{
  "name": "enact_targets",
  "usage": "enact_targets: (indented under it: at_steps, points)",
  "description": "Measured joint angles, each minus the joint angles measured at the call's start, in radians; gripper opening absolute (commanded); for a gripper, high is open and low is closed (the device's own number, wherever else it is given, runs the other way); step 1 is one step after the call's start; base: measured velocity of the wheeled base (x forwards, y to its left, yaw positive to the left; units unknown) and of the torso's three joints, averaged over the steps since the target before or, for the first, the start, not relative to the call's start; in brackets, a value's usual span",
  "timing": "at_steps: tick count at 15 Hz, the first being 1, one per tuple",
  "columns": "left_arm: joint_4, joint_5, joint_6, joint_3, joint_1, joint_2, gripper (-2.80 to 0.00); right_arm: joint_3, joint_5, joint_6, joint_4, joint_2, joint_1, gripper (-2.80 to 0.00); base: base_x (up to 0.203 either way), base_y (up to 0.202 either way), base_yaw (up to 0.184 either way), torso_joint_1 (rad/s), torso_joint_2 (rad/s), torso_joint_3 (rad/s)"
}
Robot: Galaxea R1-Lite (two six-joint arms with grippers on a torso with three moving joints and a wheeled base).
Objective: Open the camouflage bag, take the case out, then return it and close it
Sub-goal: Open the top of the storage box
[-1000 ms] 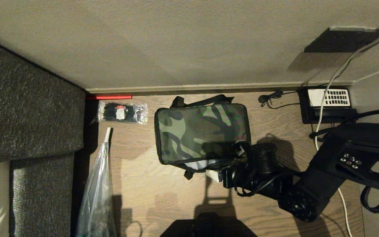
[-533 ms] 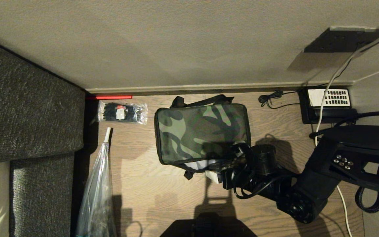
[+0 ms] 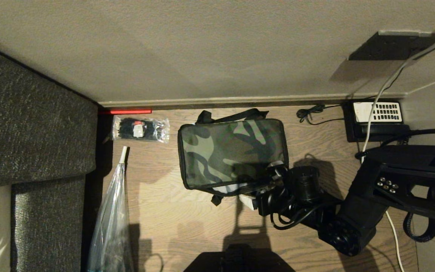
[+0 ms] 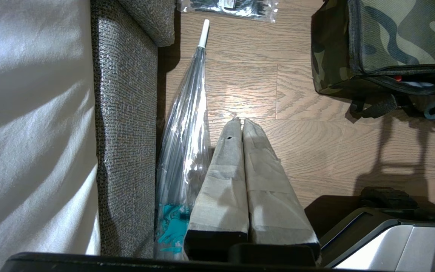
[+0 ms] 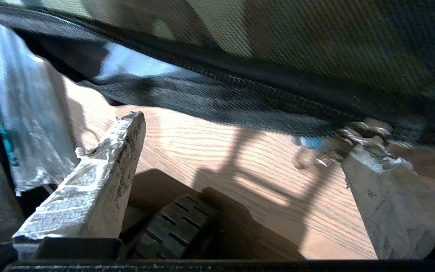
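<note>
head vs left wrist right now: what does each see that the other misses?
Head view only: the right pincer, open at the camouflage bag's near right corner, the black telephone and the wall. Left wrist view only: the left pincer, shut and parked above the floor. Both: the bag, lid slightly agape along its near edge, the clear umbrella, the packet of black ties, the grey sofa arm and the wood floor.
</note>
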Motion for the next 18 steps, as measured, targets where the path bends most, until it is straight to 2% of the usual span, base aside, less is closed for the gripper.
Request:
enact_targets:
  at_steps: [2, 3, 6, 18]
  points:
    - [0.0, 0.0, -0.001, 0.0, 0.0, 0.0, -2.8, 0.001, -0.003, -0.002, -0.001, 0.005, -0.001, 0.0, 0.0, 0.0, 0.0, 0.0, 0.0, 0.0]
    - [0.0, 0.0, 0.0, 0.0, 0.0, 0.0, -2.8, 0.001, -0.01, -0.004, -0.01, 0.007, -0.002, -2.8, 0.0, 0.0, 0.0, 0.0, 0.0, 0.0]
    - [0.0, 0.0, 0.001, 0.0, 0.0, 0.0, -2.8, -0.001, -0.03, -0.005, -0.018, 0.02, -0.002, -2.8, 0.0, 0.0, 0.0, 0.0, 0.0, 0.0]
    - [0.0, 0.0, -0.001, 0.0, 0.0, 0.0, -2.8, 0.019, -0.029, -0.052, -0.056, 0.025, -0.001, -2.8, 0.0, 0.0, 0.0, 0.0, 0.0, 0.0]
